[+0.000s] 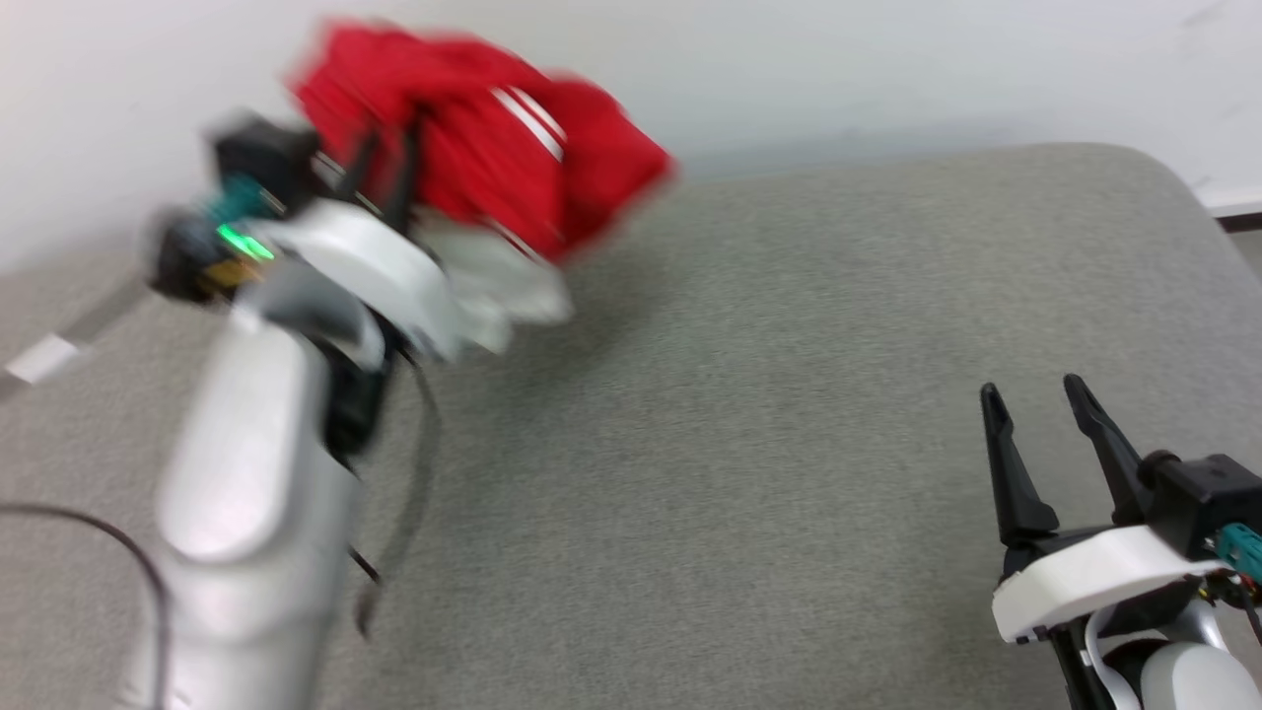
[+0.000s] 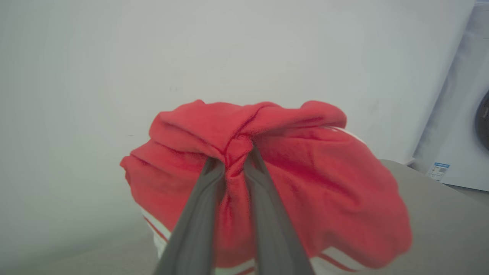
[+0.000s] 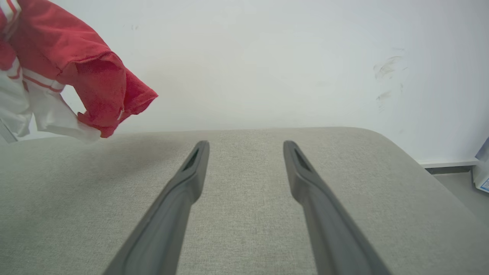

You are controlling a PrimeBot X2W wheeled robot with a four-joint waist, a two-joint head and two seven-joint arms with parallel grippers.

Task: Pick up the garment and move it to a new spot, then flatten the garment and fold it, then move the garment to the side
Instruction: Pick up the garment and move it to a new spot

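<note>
Above the grey padded surface (image 1: 739, 444), the left gripper (image 2: 233, 157) pinches the bunched red jersey (image 2: 313, 179) aloft, while the right gripper (image 1: 1031, 387) stands spread, empty.

A grey woven-fabric padded surface (image 1: 789, 414), its far right corner rounded, stands against a white wall (image 1: 887, 59).

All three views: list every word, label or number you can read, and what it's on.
Nothing can be read.
Too small to read: blue and white print on the sticker, low on the white appliance.
No letters or numbers show on the garment, just white stripes.
</note>
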